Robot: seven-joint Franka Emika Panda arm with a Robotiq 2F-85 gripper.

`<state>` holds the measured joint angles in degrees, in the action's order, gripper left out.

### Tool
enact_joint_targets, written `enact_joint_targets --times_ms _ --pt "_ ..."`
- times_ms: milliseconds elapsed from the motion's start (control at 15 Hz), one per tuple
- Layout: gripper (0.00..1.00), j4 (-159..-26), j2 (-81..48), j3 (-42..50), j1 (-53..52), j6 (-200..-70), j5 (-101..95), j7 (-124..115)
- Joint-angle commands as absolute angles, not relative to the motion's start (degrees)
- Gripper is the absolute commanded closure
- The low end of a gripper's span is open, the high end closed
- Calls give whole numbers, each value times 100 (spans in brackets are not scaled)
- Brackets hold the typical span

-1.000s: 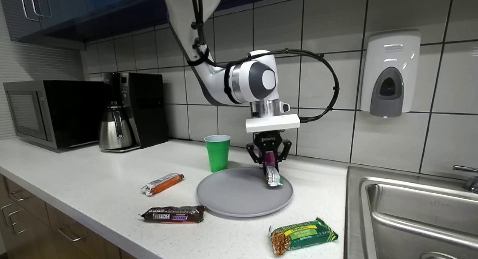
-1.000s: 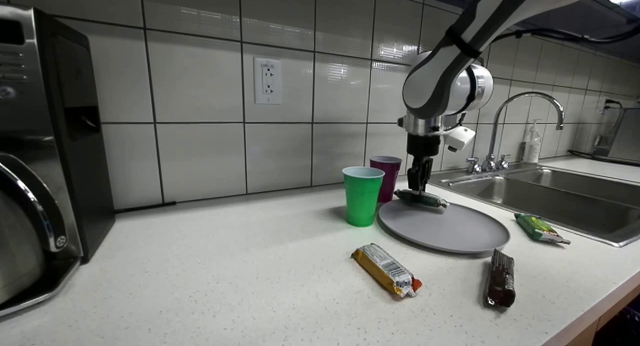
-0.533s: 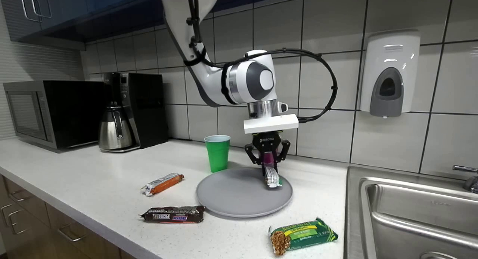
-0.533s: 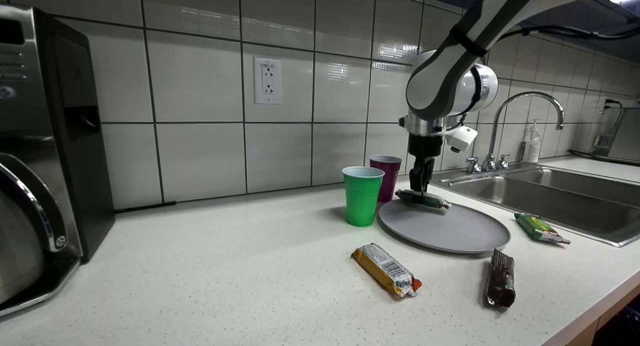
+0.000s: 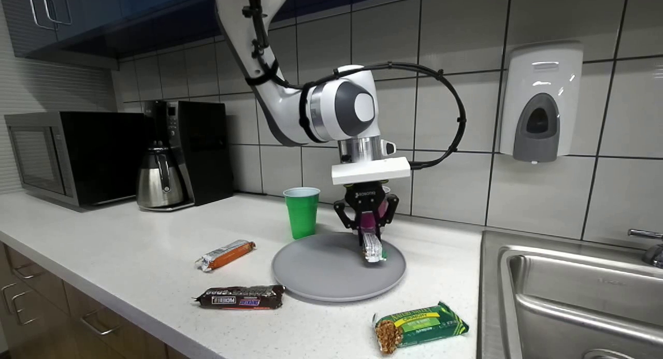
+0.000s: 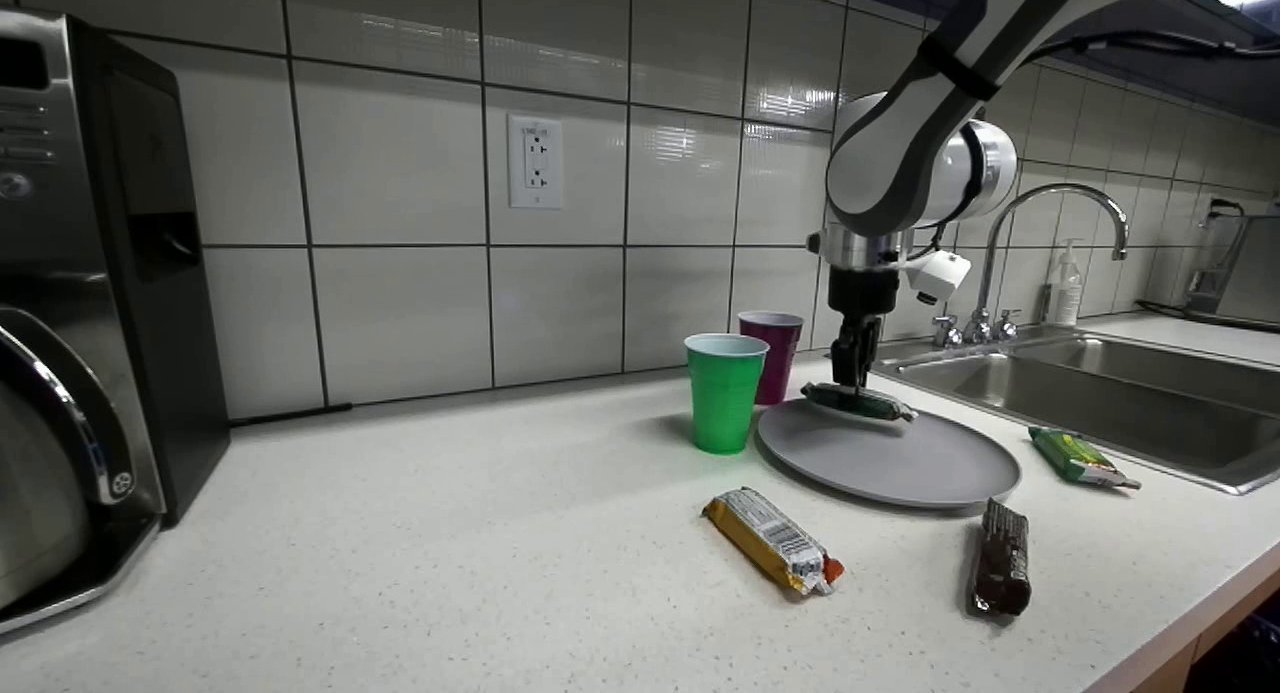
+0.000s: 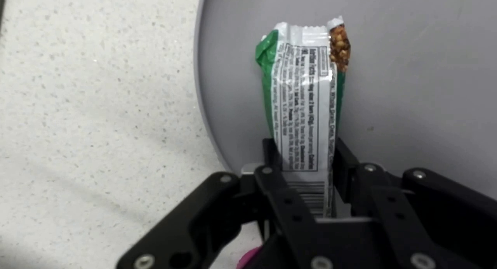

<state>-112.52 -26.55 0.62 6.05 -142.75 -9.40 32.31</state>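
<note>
We see a gripper [image 7: 306, 155] pinching a granola bar [image 7: 304, 94], the bar over a gray plate [image 5: 323, 273] — a green cup [image 6: 725, 398] and purple cup [image 6: 784, 365] near it, a candy bar [image 5: 241, 298] just beside it.

In an exterior view, the arm [image 5: 290, 115] slants from 11 o'clock, its gripper [image 5: 370, 238] pointing to 6 o'clock; the fingers [image 7: 343, 164], a little apart, look clamped, though partly hidden from sight.
</note>
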Motion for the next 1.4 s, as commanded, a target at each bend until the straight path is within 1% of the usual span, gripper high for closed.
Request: enact_joint_targets --times_ms 0,400,467,533,667,867,933,1200,1267,1333 --pt "88 -11610 -2362 68 651 -14390 -1133 3169" --pt "88 -11695 -2340 132 628 -14448 -1263 3092" --pt "49 -11693 -2335 145 624 -14434 -1283 3075" --pt "37 -11695 -2320 153 624 -14427 -1291 3064" --pt "24 -11676 -2254 138 657 -14379 -1219 3058" --pt "2 -11670 -2158 145 675 -14359 -1185 2994" --pt "0 -11672 -2113 153 678 -14335 -1174 2954" --pt "0 -11596 -2014 242 646 -14204 -1175 2595" --pt "0 -11484 -2039 323 586 -13932 -1235 2366" --pt "0 -11482 -2206 188 683 -14265 -1151 2698"
